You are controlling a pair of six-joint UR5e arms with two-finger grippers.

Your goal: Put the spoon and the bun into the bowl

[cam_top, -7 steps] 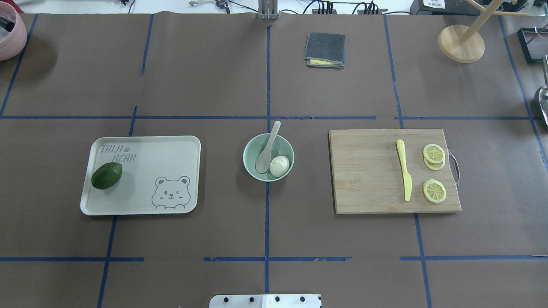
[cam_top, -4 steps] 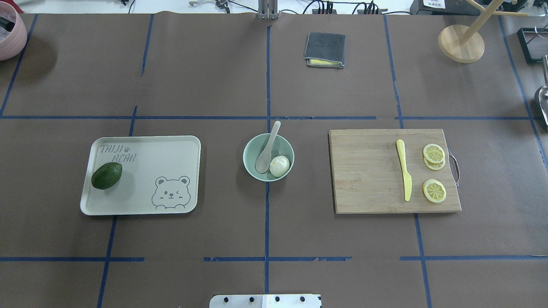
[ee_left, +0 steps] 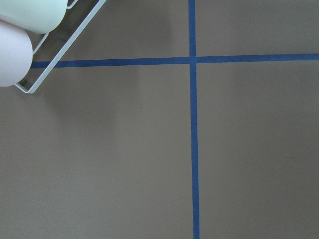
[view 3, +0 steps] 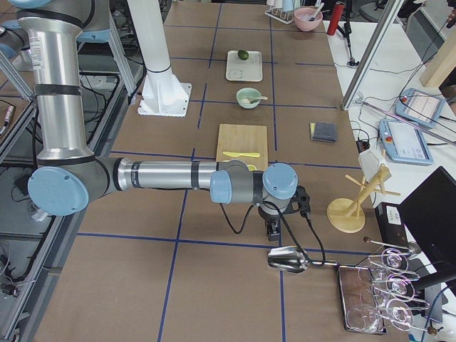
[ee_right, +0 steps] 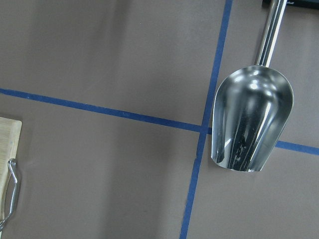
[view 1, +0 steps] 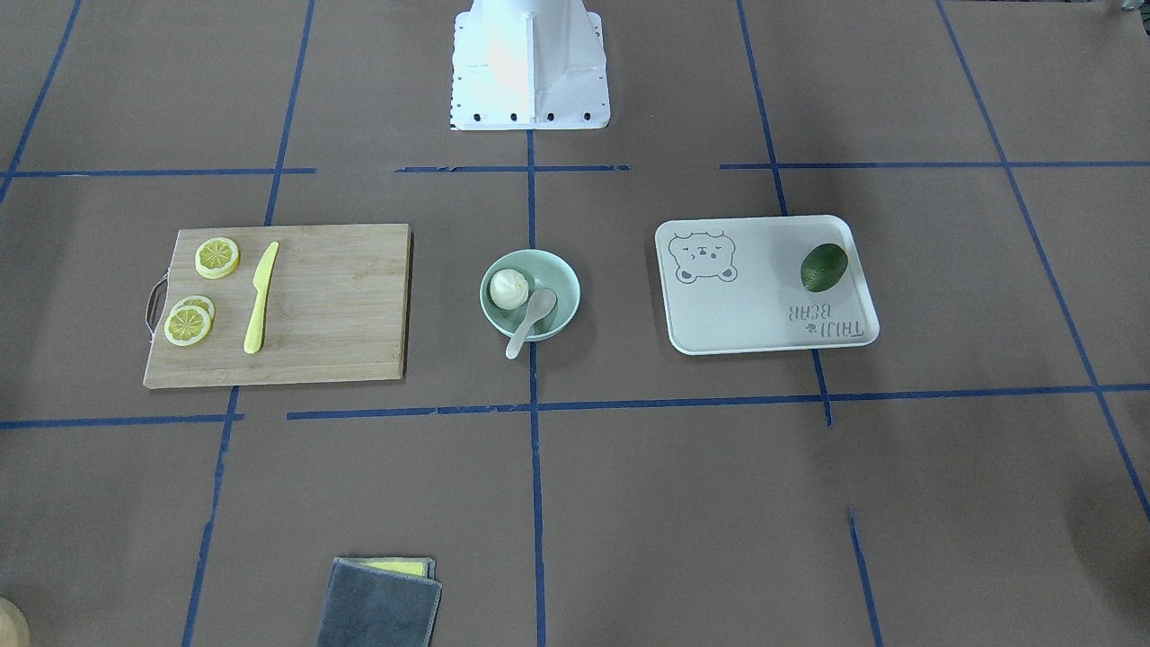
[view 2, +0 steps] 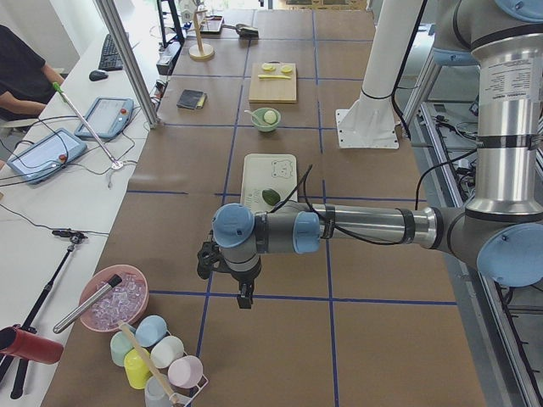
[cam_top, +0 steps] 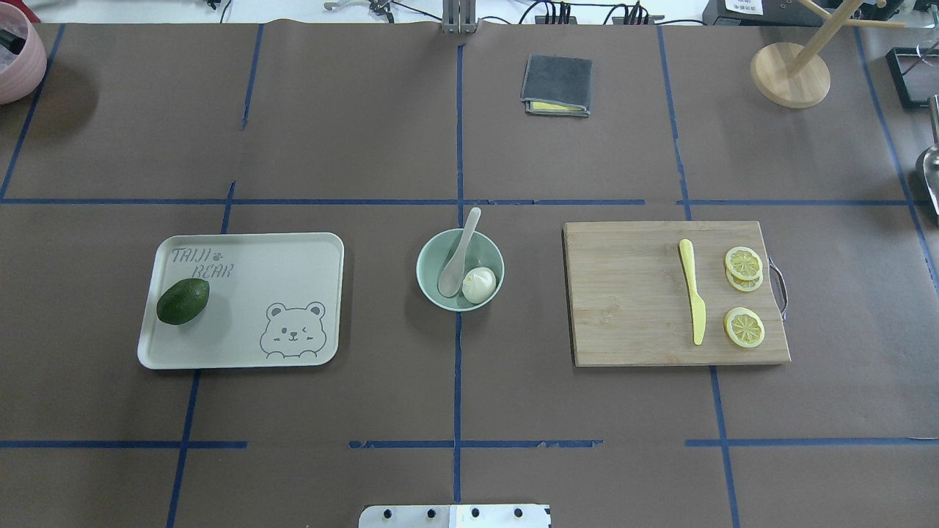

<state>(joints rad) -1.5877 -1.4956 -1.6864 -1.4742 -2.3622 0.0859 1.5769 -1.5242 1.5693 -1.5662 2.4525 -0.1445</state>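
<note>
Front view: bowl (view 1: 562, 286) at mid-counter (view 1: 683, 503), bun (view 1: 508, 288) sitting inside, spoon (view 1: 532, 314) scoop-down just beside it, handle leaning out over the rim. Cutting board (view 1: 332, 305) with knife (view 1: 260, 297) on one side, tray (view 1: 755, 310) with avocado (view 1: 824, 267) on the other.
Overhead: bun and spoon both in the bowl, nothing gripping either; no arm in frame.
Left side view: left fingers (view 2: 244, 298) hanging over bare counter, well apart from the bowl, near a cup rack (view 2: 161, 356). Spread or pressed together? Spread.
Right side view: right fingers (view 3: 273, 229) poised high above the counter near a metal scoop (view 3: 288, 261), far from the bowl. Cannot tell their state.
Left wrist: only counter, blue tape cross, a corner of the cup rack.
Right wrist: metal scoop lying on the tape, edge of the cutting board at the frame's side.
</note>
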